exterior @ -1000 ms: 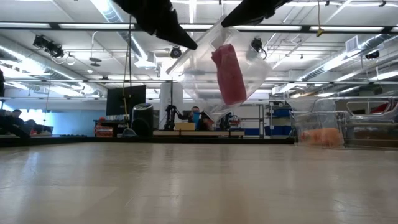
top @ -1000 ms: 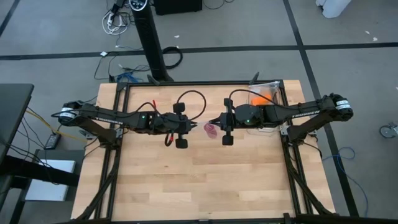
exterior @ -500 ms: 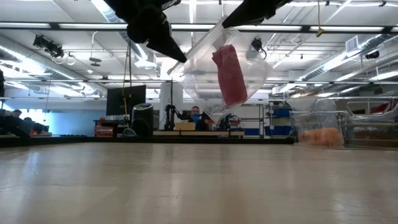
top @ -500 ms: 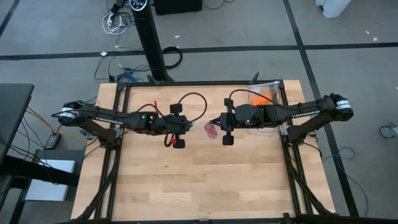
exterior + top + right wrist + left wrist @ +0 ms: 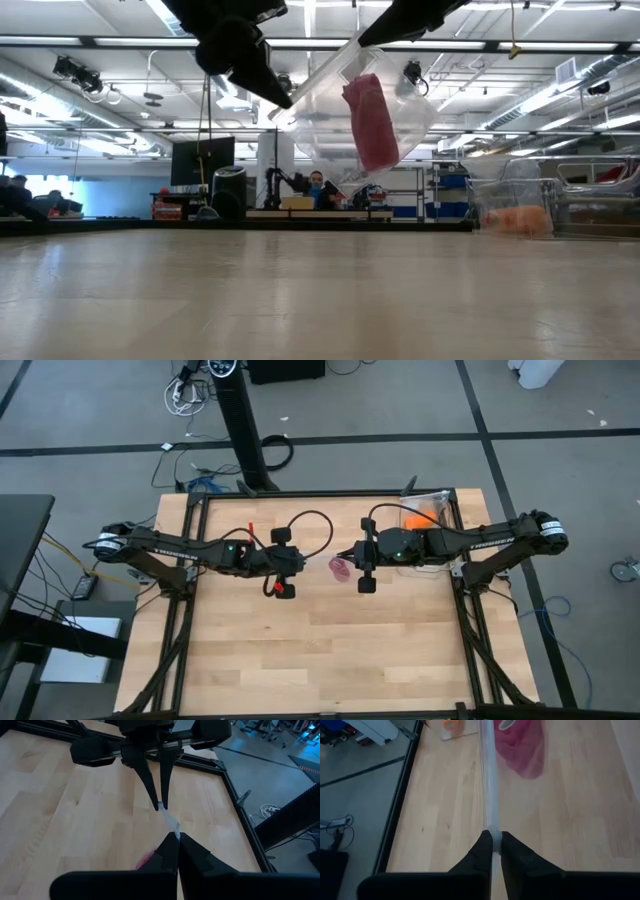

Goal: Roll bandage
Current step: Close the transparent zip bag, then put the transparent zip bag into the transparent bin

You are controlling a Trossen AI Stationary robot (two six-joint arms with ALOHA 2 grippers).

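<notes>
The pink bandage (image 5: pixel 371 120) lies rolled inside a clear plastic bag (image 5: pixel 330 150) that hangs above the middle of the table. In the high view the bag (image 5: pixel 339 570) hangs between my two grippers. My left gripper (image 5: pixel 493 839) is shut on one end of the bag's top edge. My right gripper (image 5: pixel 176 837) is shut on the other end. The two face each other, the left (image 5: pixel 308 564) and the right (image 5: pixel 347 557). The bandage (image 5: pixel 522 747) also shows through the bag in the left wrist view. My left gripper pinches the bag's top edge (image 5: pixel 491 822) between its two fingertips, slanting down from the table's left. The edge runs taut away from the fingers. The bag hangs clear of the table. My right gripper pinches the opposite end of the same edge (image 5: pixel 173 827) between its fingertips, slanting down from the table's right. The short strip of edge stretches straight across to the left fingers (image 5: pixel 161 800).
A clear container (image 5: pixel 428 510) with an orange roll (image 5: pixel 420 517) stands at the table's far right corner, behind the right arm; the low view shows it at the right (image 5: pixel 515 220). Bare wooden tabletop (image 5: pixel 320 650) lies below and in front of the bag.
My left gripper has tipped its fingers further downward and drawn back a little toward the table's left, still shut on the bag's edge. The bag with the bandage keeps hanging clear of the table.
</notes>
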